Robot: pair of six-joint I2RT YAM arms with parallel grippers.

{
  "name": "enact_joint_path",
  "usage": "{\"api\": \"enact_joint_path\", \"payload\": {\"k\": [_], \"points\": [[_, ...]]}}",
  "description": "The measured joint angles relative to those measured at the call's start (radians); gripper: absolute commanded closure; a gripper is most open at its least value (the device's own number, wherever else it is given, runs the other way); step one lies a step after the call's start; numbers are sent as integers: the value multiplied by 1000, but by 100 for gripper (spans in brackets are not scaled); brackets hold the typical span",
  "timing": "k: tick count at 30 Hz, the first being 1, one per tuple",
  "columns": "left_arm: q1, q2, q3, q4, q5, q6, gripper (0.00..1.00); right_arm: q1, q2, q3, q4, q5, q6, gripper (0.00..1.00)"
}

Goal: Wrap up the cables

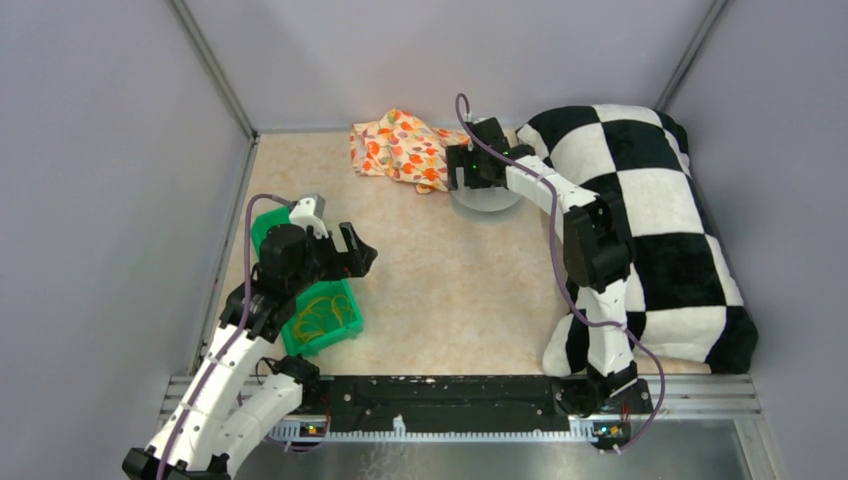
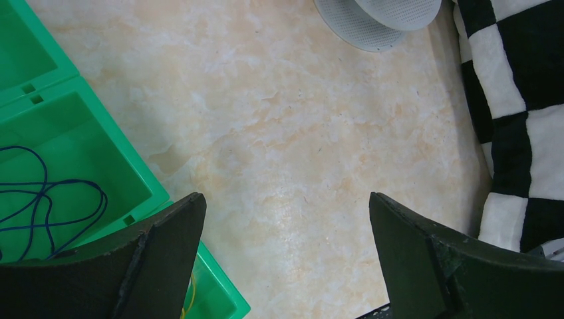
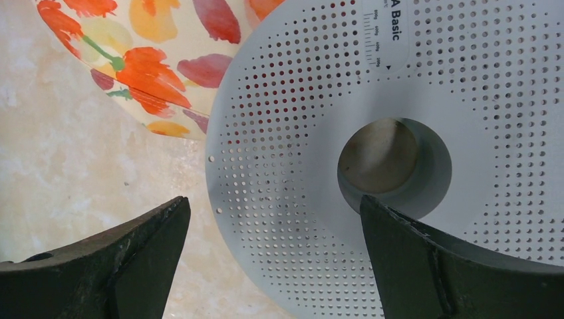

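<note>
Thin yellow cables (image 1: 318, 315) lie coiled in the near compartment of a green bin (image 1: 338, 327) at the left. A sliver of yellow wire (image 2: 191, 297) shows by my left finger. The grey perforated spool (image 1: 487, 199) lies flat at the back centre; it fills the right wrist view (image 3: 399, 119) and shows in the left wrist view (image 2: 372, 23). My left gripper (image 1: 362, 252) is open and empty, above the floor just right of the bin. My right gripper (image 3: 274, 229) is open and empty, hovering over the spool's flange, one finger beside its rim, the other near its hub hole.
A floral cloth (image 1: 400, 148) lies at the back, touching the spool. A black-and-white checkered cushion (image 1: 660, 220) fills the right side. A thin blue wire (image 2: 40, 199) lies in the bin's middle compartment. Grey walls enclose the workspace.
</note>
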Motion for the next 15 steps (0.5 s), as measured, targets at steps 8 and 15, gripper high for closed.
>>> {"api": "enact_joint_path", "payload": {"k": [8,15], "points": [[0,2,0,2,0,0,1,-1,0,0,-6,0,-3,1],[0,16,0,6,-4,0,1,-1,-35,-119,66,-45,9,1]]}}
